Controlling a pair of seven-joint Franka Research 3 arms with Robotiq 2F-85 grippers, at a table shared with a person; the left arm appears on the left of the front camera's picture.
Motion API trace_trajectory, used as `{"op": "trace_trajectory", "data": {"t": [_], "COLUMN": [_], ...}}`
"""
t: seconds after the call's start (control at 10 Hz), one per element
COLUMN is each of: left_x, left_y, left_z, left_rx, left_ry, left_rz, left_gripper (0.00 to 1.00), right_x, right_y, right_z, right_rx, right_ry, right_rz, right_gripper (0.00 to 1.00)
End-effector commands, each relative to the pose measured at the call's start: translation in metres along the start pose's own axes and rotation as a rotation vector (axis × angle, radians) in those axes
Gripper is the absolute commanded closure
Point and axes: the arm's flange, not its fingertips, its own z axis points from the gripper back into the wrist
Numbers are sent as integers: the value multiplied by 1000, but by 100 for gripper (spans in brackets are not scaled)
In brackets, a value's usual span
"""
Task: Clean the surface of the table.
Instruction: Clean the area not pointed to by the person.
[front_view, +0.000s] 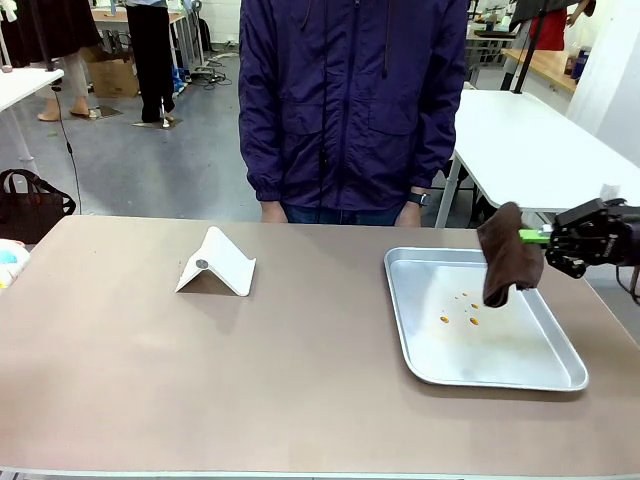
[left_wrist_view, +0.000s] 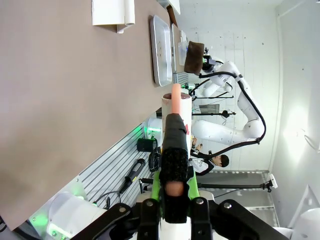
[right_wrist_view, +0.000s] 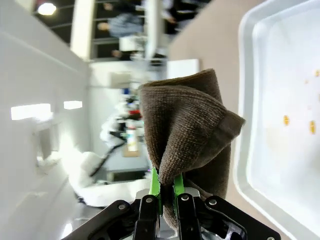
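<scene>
- Grippers: two. The right gripper (front_view: 540, 240) comes in from the table's right end with its jaws clamped on the one brown cloth (front_view: 505, 255). The cloth hangs in a bunched fold over the tray's far right corner.
- The left gripper (left_wrist_view: 175, 170) is closed around one black stick (left_wrist_view: 175, 135) with a peach tip. What the stick is stays hard to make out, as its lower part sits hidden between the green pads.
- One table (front_view: 250, 370), wide and brown, spans the front view from edge to edge, with its near corners cut off.
- One silver tray (front_view: 500, 345) lies on the table's right part.
- Orange spots (front_view: 444, 319) dot the tray, roughly five, the smallest too faint to count surely.
- One white folded stand (front_view: 218, 265) sits on the table left of centre, well apart from the tray.
- One person (front_view: 350, 100) in a dark purple jacket stands at the far side, with both hands partly hidden behind the table's edge.
- One pale thing (front_view: 8, 262) at the table's left edge is cut off and cannot be identified.
</scene>
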Motion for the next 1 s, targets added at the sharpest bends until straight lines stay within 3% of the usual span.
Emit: {"op": "trace_trajectory", "data": {"t": [0.0, 0.4, 0.5, 0.7, 0.9], "left_x": [-1, -1, -1, -1, -1], "left_y": [-5, -5, -5, -5, -5], "left_z": [4, 4, 4, 4, 4], "left_rx": [-17, -17, -17, -17, -17], "left_ry": [-2, -2, -2, -2, -2], "left_rz": [2, 2, 2, 2, 2], "left_gripper": [90, 90, 90, 90, 90], "right_x": [16, 37, 41, 53, 61], "right_y": [18, 36, 33, 13, 1], "right_z": [-3, -7, -11, -22, -27], "right_rx": [-345, -678, -711, -855, -892], "right_ry": [33, 218, 234, 169, 89], "right_rz": [-36, 4, 3, -53, -77], "right_gripper": [89, 89, 89, 89, 89]}}
